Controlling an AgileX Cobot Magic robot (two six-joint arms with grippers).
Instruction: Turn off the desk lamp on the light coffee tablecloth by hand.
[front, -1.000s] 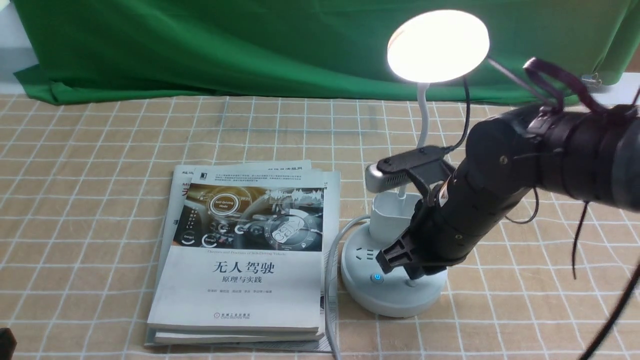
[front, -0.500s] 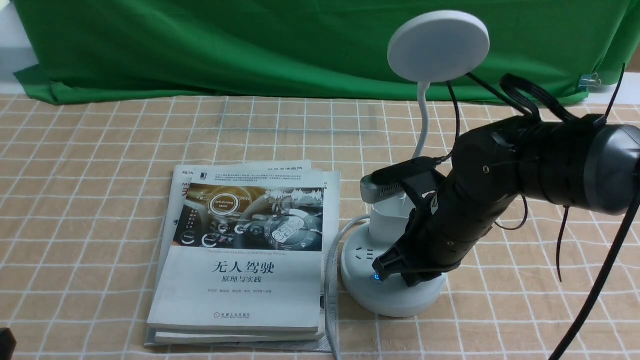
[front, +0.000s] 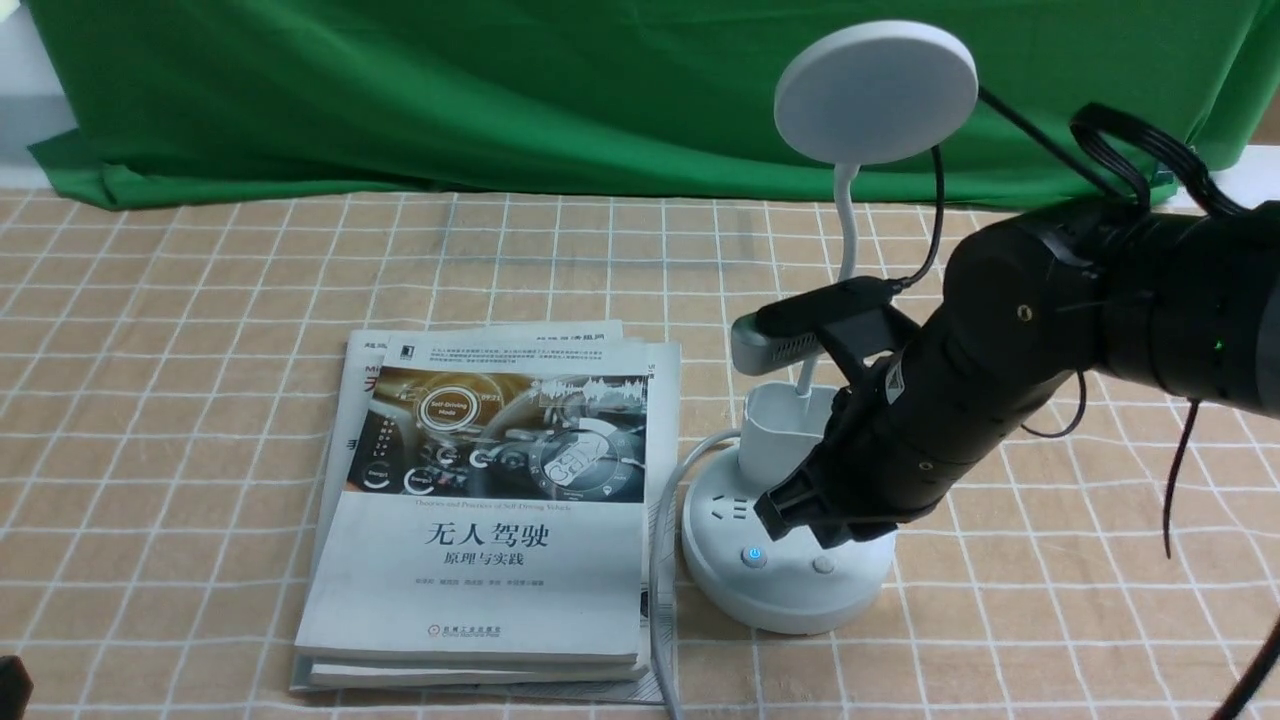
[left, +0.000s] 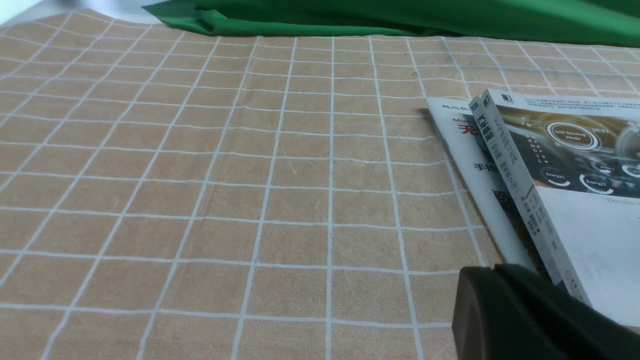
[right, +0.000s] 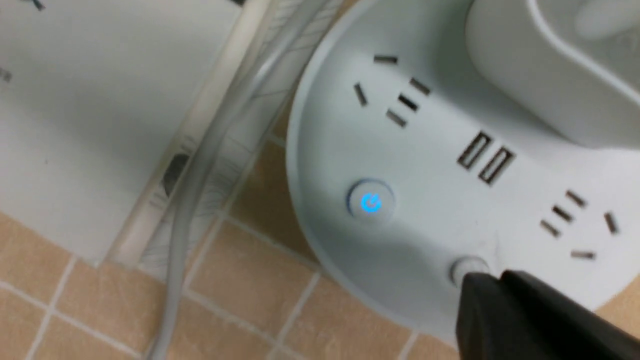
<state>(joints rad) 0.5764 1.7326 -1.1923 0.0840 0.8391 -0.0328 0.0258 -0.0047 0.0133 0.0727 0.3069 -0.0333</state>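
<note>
The desk lamp (front: 775, 440) stands on the light coffee tablecloth (front: 200, 400), right of the desk's middle and closer to the near edge than the far one, just beside a stack of books (front: 490, 520). Its disc head (front: 875, 90) looks dark, so the switching appears done, though a blue power button (front: 753, 556) glows on the base (front: 790, 600).

The right tool (front: 795, 510) hovers over the base with its jaws together and nothing held. In the right wrist view its tip sits next to the plain button (right: 462, 267), the other of the 2. The left tool (left: 492, 272) is also closed and empty, low near the books' corner, well apart from the lamp.

The lamp needs no grasp. The wide base is probably weighted and steady, but its plastic is smooth and the cloth under it could creep, so any press should go straight down on a button, lightly. The thin neck (front: 845, 230) will likely flex and sway if bumped, and the cup holder (right: 540, 75) is best left alone. The cord (front: 665, 520) runs beside the books.
</note>
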